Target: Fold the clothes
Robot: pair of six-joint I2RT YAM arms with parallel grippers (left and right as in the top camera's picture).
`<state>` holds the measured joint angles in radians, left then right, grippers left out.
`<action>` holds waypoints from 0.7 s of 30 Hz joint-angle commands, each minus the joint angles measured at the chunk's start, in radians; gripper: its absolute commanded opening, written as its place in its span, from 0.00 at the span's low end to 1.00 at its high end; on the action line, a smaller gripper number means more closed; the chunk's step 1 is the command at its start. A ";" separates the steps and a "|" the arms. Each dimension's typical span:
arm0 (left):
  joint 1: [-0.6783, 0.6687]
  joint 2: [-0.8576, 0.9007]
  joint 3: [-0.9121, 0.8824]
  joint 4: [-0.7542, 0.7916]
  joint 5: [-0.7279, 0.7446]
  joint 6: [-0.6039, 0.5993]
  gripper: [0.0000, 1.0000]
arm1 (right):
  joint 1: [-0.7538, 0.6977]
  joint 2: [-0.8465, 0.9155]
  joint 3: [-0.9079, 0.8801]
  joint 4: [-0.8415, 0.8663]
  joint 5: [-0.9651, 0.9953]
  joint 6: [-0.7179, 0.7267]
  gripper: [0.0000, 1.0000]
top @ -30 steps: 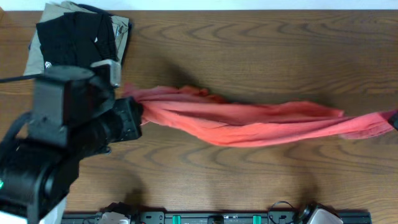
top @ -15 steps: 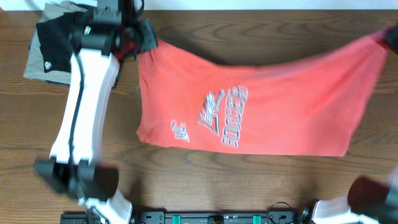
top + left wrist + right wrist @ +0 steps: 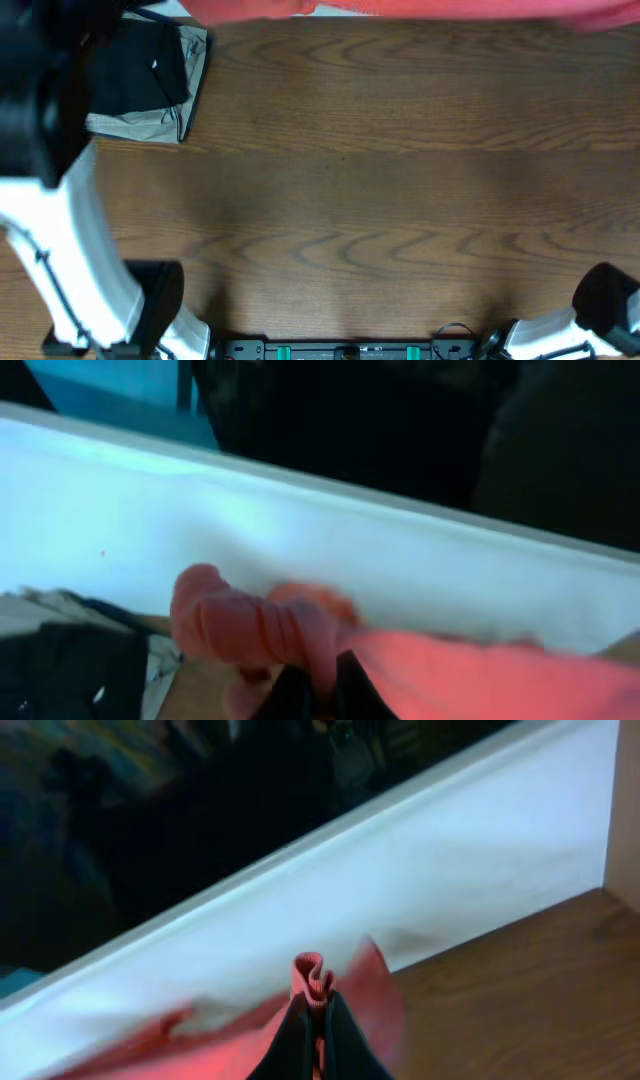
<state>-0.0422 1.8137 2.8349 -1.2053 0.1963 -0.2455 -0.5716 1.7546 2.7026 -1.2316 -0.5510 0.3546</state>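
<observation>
The clothes, a red-orange T-shirt (image 3: 420, 8), show in the overhead view only as a blurred strip along the table's far edge. My left gripper (image 3: 323, 668) is shut on a bunched corner of the T-shirt (image 3: 250, 630), and the cloth trails off to the right. In the right wrist view my right gripper (image 3: 315, 1005) is shut on a small fold of the T-shirt (image 3: 313, 972), with cloth streaming away to the left. Both pinch points lie beyond the top of the overhead view. The lettering and neck tag are hidden.
A folded black garment (image 3: 135, 75) lies on a folded khaki garment (image 3: 140, 125) at the table's far left corner, partly under my blurred left arm (image 3: 45, 110). A white wall (image 3: 300, 900) runs behind the table. My right arm's base (image 3: 600, 305) is at the near right.
The T-shirt, hanging spread over the far half of the table half a second ago, has swung away past the far edge. Both arms reached farther back with it.
</observation>
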 commanded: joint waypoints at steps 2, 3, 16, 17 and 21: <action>-0.009 0.113 -0.090 -0.093 0.006 0.027 0.06 | 0.038 0.058 -0.048 -0.108 0.049 -0.110 0.01; -0.016 0.134 -0.111 -0.121 0.006 0.027 0.06 | 0.055 0.068 -0.069 -0.145 0.091 -0.125 0.01; -0.115 0.370 -0.497 -0.439 0.077 0.032 0.06 | 0.214 0.121 -0.614 -0.241 0.293 -0.191 0.01; -0.118 0.367 -0.504 -0.480 0.077 0.032 0.06 | 0.210 0.121 -0.639 -0.252 0.293 -0.191 0.01; -0.139 0.304 -0.567 -0.484 0.092 0.042 0.06 | 0.188 0.119 -0.698 -0.305 0.293 -0.191 0.01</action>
<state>-0.1722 2.2265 2.2898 -1.6119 0.2726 -0.2230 -0.3630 1.9121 2.0312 -1.5204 -0.2798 0.1787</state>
